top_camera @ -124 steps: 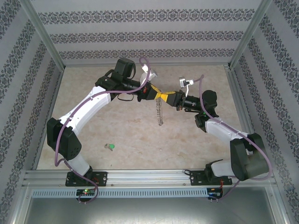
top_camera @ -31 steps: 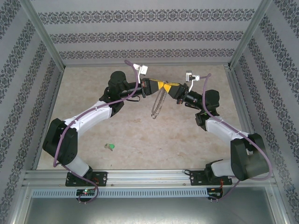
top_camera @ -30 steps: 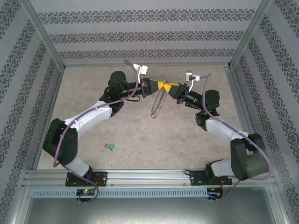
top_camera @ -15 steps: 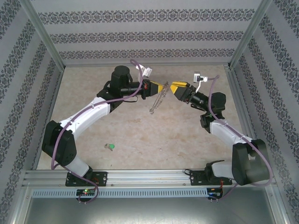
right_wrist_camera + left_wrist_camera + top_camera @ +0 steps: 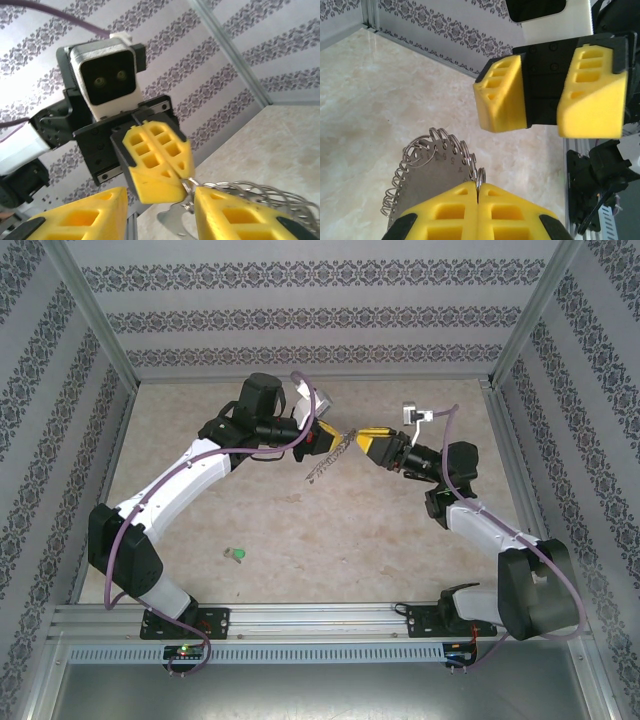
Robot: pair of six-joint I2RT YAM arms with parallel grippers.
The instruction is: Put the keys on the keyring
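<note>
Beside the keyring (image 5: 427,165), right hand (image 5: 544,107) is hovering half-open while left hand (image 5: 478,192) is pinching its thin, likely slippery rim.

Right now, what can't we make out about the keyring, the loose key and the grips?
- Top external: green key is too small to tell which way its blade points.
- Left wrist: the keyring's lower part is hidden behind the left gripper, shut on it.
- Right wrist: keyring is cut off by the bottom and right edges and partly behind a finger of the open right gripper; contact unclear.
- Keys hanging on the keyring: too small to tell.
</note>
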